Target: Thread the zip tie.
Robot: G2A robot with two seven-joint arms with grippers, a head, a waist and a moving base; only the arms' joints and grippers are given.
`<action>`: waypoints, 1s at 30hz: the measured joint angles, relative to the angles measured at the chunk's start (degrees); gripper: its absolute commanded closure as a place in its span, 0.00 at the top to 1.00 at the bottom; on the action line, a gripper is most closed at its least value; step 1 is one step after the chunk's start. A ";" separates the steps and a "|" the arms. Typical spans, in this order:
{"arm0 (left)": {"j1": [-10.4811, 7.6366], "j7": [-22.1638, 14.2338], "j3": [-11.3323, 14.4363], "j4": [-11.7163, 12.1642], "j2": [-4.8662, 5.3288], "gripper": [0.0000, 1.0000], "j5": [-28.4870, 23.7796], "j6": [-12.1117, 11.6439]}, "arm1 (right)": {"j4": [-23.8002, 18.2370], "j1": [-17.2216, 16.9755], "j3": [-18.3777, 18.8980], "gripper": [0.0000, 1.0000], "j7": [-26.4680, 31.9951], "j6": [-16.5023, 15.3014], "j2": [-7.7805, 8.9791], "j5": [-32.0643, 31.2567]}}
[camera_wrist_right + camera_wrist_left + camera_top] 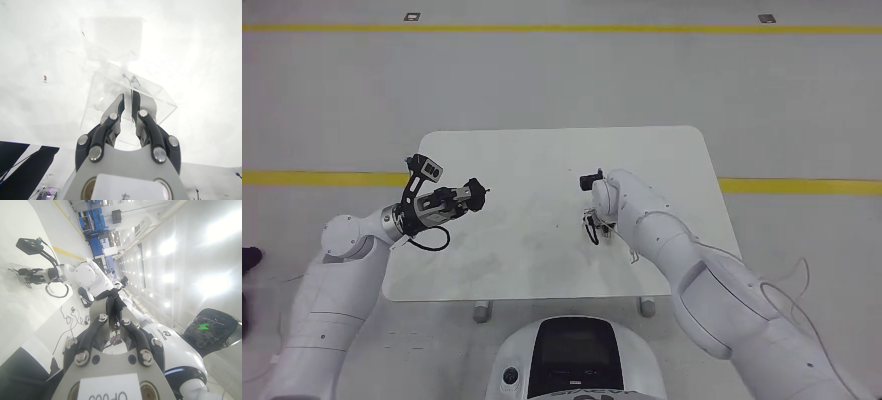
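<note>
Left gripper (113,303), mid-frame, pinches a black plastic zip tie (115,293) (bunched, its ends hidden); right gripper (128,100), fingers slightly parted, is down inside a clear acrylic box (160,99).

- White table (542,165) with rounded corners on a grey floor (342,100).
- Two yellow lines (542,28) across the floor.
- Blue racks (94,218) far off; loose cables (70,318) on the floor.
</note>
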 measured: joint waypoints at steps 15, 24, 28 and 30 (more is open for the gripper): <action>0.00 0.00 0.00 0.00 0.00 0.00 0.00 0.00 | 1.14 0.64 1.05 0.08 0.31 -1.46 -0.42 -0.17; 0.00 0.00 0.00 0.00 0.00 0.00 0.00 0.00 | 1.77 0.57 1.48 0.06 0.35 -1.66 -0.76 -0.45; 0.00 0.00 0.00 0.00 0.00 0.00 0.00 0.00 | 2.09 0.58 1.66 0.05 0.39 -1.89 -0.91 -0.58; 0.00 0.00 0.00 0.00 0.00 0.00 0.00 0.00 | 2.22 0.61 1.75 0.02 0.38 -1.96 -0.97 -0.62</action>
